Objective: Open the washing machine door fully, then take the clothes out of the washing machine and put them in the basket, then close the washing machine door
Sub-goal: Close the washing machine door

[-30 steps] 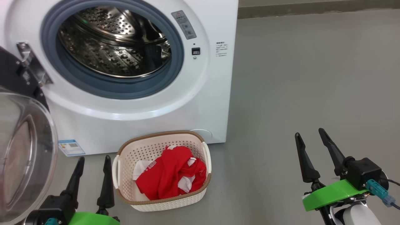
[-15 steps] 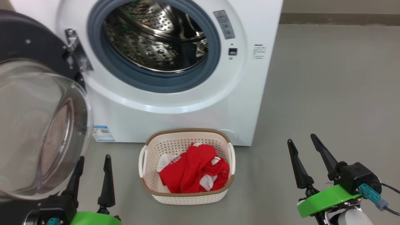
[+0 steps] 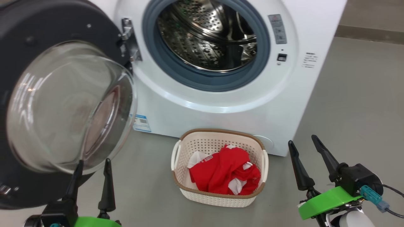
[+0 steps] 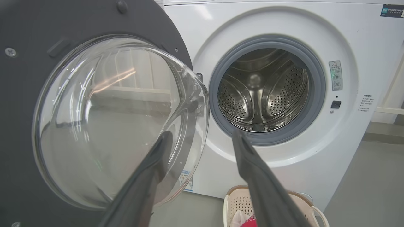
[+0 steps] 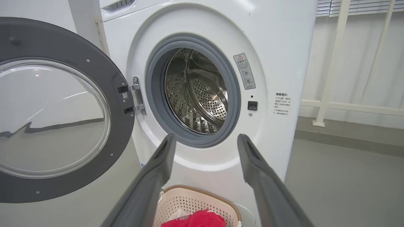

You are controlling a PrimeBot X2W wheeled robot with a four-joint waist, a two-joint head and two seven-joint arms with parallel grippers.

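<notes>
Door open, left of frame. Washer upper centre. Clothes in basket, lower centre, before washer. Left gripper lower left, right gripper lower right: jaws of both wide apart.

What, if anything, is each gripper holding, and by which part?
Nothing is held. The left gripper and right gripper both stand open and empty; the red clothes lie in the basket.
</notes>
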